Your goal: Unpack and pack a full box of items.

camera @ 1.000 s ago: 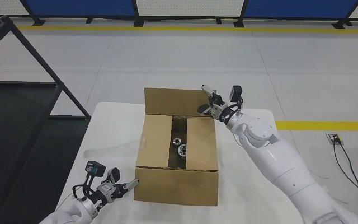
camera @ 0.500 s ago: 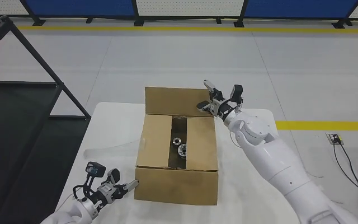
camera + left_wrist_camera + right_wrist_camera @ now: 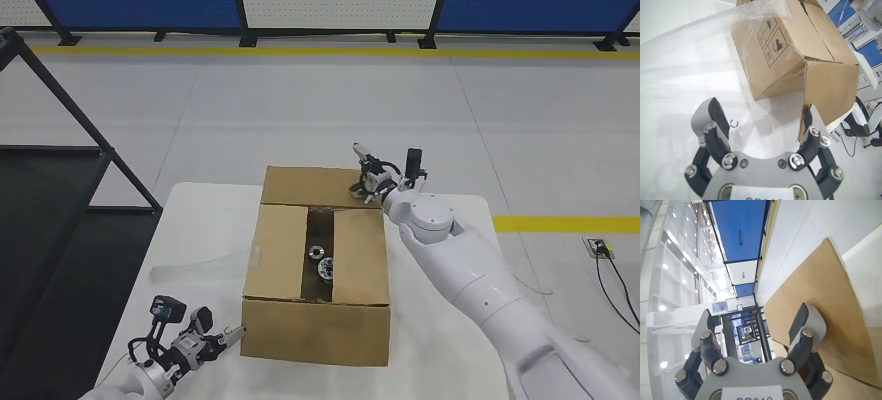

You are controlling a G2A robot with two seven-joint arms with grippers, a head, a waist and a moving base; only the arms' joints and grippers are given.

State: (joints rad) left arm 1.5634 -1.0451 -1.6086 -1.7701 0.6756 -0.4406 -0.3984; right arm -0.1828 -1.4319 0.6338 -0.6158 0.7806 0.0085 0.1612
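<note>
**Box mid-worktop, both tools open**

Box (image 3: pixel 315 300) sits mid-worktop (image 3: pixel 200 220). Two top flaps are folded in, and the gap between them shows metal parts (image 3: pixel 321 259) inside. Far flap (image 3: pixel 312 186) is raised. Right tool (image 3: pixel 367 175) at its corner, spread wide, one finger (image 3: pixel 806 321) flat on the cardboard. Left tool (image 3: pixel 224 337) low at the box's near corner, also wide. Small ring (image 3: pixel 734 123) lies loose on the worktop beside it.
</note>
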